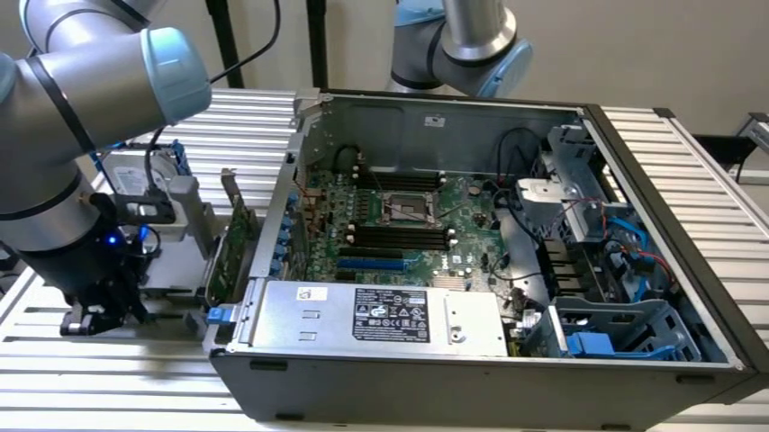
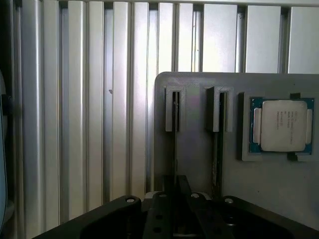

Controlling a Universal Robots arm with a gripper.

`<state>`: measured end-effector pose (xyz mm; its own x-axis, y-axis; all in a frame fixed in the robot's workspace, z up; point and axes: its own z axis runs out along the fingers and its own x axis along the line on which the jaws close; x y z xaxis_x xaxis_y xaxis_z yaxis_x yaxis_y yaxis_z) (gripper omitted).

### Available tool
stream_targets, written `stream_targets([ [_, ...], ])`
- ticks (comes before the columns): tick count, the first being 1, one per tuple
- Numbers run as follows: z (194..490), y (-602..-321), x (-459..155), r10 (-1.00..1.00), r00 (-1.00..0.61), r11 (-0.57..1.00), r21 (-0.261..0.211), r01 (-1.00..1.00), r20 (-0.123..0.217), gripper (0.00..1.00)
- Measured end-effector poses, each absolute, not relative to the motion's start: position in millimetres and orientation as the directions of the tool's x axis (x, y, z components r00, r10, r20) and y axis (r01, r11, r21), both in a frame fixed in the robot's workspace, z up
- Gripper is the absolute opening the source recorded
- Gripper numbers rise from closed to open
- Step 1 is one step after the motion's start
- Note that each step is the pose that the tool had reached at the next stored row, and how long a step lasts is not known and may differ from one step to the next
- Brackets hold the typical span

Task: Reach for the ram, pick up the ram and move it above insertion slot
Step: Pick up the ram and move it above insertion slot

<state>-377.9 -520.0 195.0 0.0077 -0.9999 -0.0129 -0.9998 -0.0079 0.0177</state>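
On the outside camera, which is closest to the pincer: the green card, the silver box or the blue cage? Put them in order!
From the pincer:
1. Green card, upright beside the computer case.
2. Silver box, inside the case's front edge.
3. Blue cage, at the exterior view's right.

This is a robotics lab, set up for computer-assembly work. A grey metal desktop computer case [image 1: 481,373] lies open on a workbench of ribbed silver aluminium profiles [image 1: 703,180], with its green motherboard [image 1: 420,211] exposed. A silver robot arm with pale blue joint caps [image 1: 72,99] stands at the exterior view's left, and a second arm of the same make [image 1: 463,45] rises behind the case. On the slats, a grey moulded parts fixture [image 2: 199,149] holds a square silver-lidded processor chip [image 2: 282,125]. A plain beige wall [image 1: 649,45] backs the bench.
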Motion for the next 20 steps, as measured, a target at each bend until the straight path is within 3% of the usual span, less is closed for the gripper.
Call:
stream_targets([
  [4,195.0,-519.9,-377.2,-1.0,0.008,-0.008,0.019,-1.0,-0.013,0.14],
  [20,195.1,-519.7,-376.9,-1.0,0.002,-0.002,0.02,-1.0,-0.009,0.14],
])
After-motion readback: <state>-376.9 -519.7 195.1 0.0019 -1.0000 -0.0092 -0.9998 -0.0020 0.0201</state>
